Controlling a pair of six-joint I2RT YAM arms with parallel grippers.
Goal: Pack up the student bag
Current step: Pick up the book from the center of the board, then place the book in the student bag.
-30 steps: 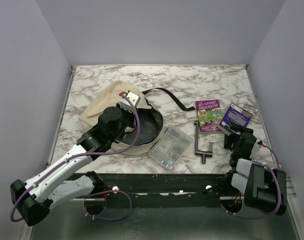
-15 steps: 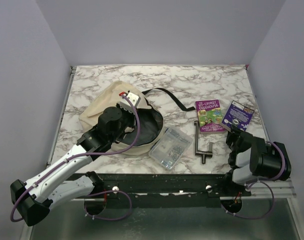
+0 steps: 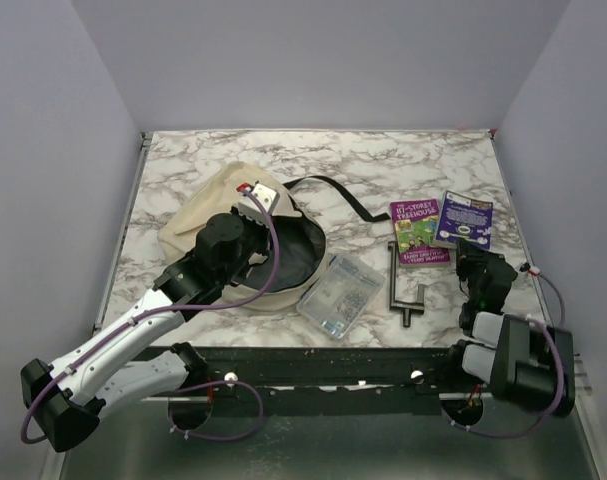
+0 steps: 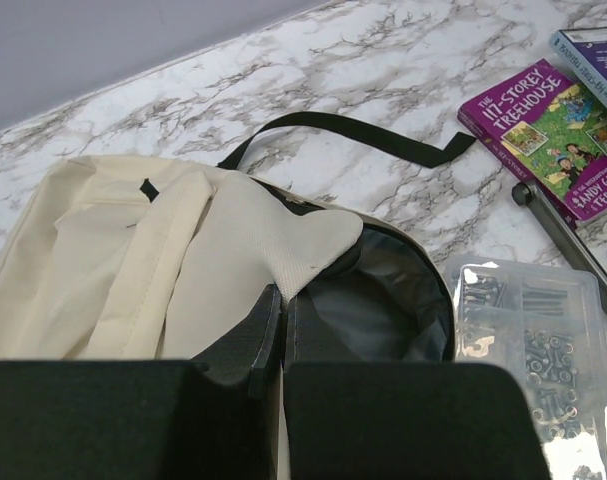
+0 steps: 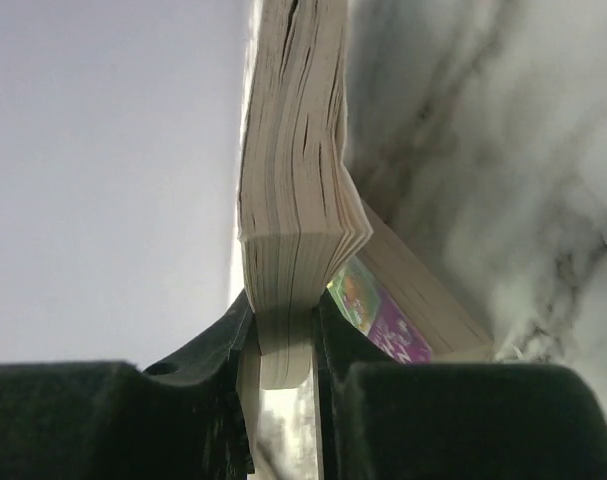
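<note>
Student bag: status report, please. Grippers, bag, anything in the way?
Left gripper shut on student bag flap, mouth open. Right gripper shut on blue book. Purple book, clear pouch, metal tool lie outside bag; mouth unblocked.

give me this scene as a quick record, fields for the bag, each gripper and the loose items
student bag: cream, lying on the left half of the table, mouth open, dark lining showing
left gripper: shut on the bag's cream flap at the opening
right gripper: shut on the blue book's near edge
blue book: right of the purple book, outside the bag
purple book: flat, cover up
clear box: small metal parts inside, beside the bag's mouth
black tool: between clear box and books
</note>
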